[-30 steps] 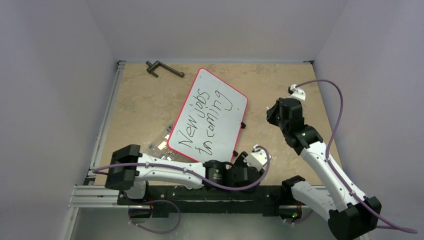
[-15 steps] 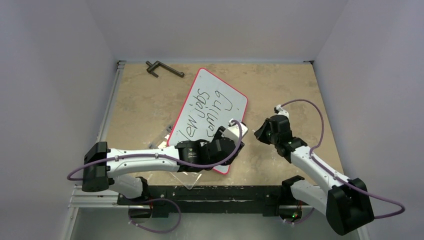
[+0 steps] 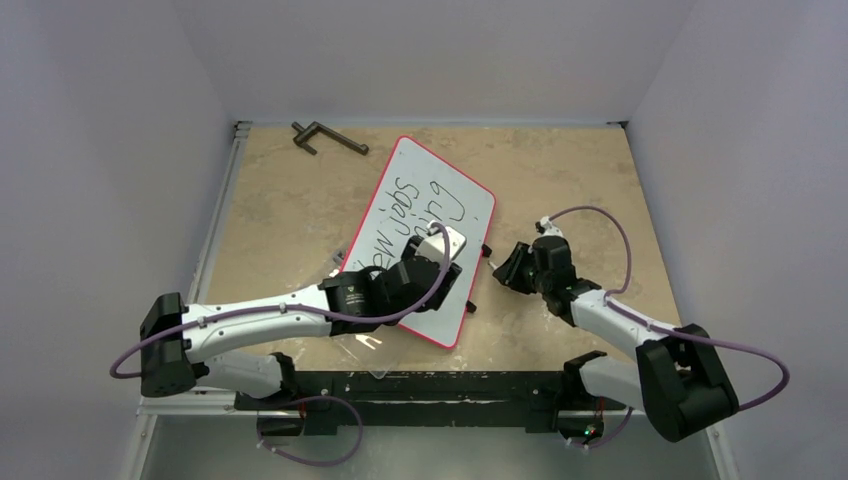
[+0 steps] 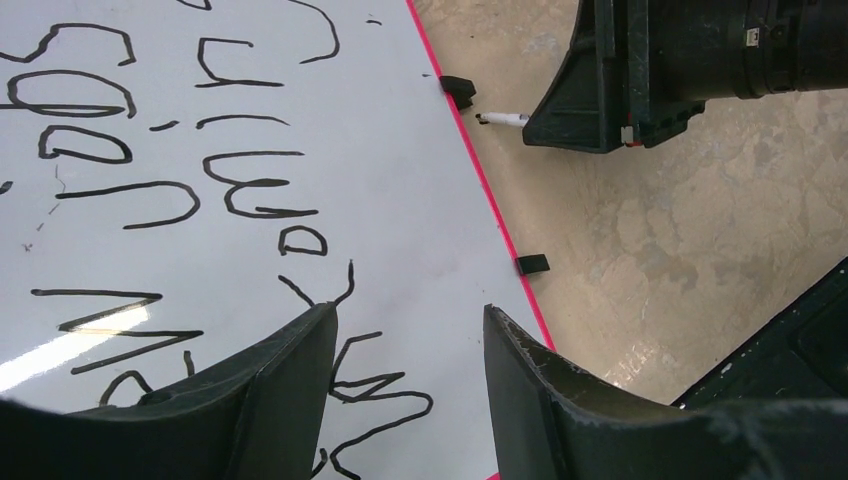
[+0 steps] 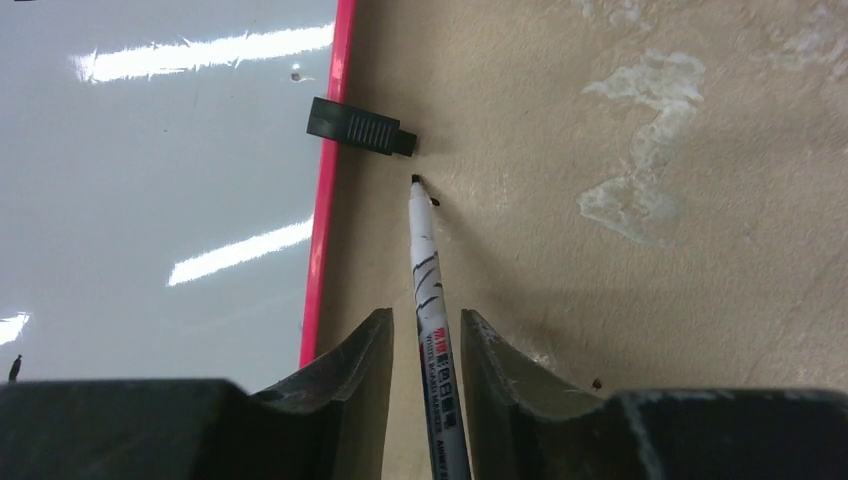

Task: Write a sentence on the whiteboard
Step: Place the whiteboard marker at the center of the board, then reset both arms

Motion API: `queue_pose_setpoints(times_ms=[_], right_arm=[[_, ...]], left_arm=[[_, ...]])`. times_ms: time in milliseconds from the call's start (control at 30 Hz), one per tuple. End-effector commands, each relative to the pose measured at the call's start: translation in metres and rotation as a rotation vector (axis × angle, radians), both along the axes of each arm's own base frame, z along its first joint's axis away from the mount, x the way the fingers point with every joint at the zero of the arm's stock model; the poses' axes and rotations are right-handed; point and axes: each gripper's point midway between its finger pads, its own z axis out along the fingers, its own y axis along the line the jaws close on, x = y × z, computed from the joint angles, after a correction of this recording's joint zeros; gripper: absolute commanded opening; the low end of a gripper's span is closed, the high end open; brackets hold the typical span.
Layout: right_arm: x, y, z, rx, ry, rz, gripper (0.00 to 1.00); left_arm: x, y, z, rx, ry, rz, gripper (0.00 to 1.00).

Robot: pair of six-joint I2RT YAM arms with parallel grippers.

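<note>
Already the sentence (image 3: 408, 205) is on the whiteboard (image 3: 475, 215), two lines of black strokes running up its length. The whiteboard lies at a slant in the middle of the table (image 3: 280, 200), so the writing itself looks done.

Farthest left, the left arm reaches across the near half of the whiteboard. Its end effector (image 4: 408, 312) hangs over the lower words with the fingers spread and nothing between them. The main risk there is smearing: if those open fingers drop or sweep sideways, they would rub through the ink. A push could also slide the whiteboard on its small feet.

Just past the red rim, the right end effector (image 5: 425, 315) is opening around a marker (image 5: 424, 250) with its cap off. The tip points at the bare table close beside a black foot (image 5: 360, 130). I cannot tell whether the tip touches the surface. Small dark specks sit near the tip. If the arm lowers or drags from here, the nib would mark the table, not the whiteboard. It could also catch on the rim and twist the marker between the fingers.
</note>
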Motion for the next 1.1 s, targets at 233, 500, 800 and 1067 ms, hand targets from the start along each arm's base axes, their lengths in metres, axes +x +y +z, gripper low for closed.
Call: queue_pose_setpoints(times_ms=[233, 500, 800, 1067], right_arm=[[0.001, -0.012, 0.018, -0.011, -0.034, -0.066, 0.88], [0.015, -0.013, 0.083, -0.037, -0.185, -0.034, 0.99], [0.020, -0.011, 0.154, -0.020, -0.364, 0.000, 0.99], [0.005, -0.006, 0.207, 0.072, -0.559, 0.039, 0.99]], left_arm=[[0.015, 0.031, 0.041, -0.034, -0.073, 0.005, 0.57], [0.020, 0.068, 0.076, -0.012, -0.118, 0.016, 0.62], [0.034, 0.133, 0.112, 0.013, -0.214, 0.136, 1.00], [0.055, 0.187, 0.108, 0.036, -0.275, 0.253, 1.00]])
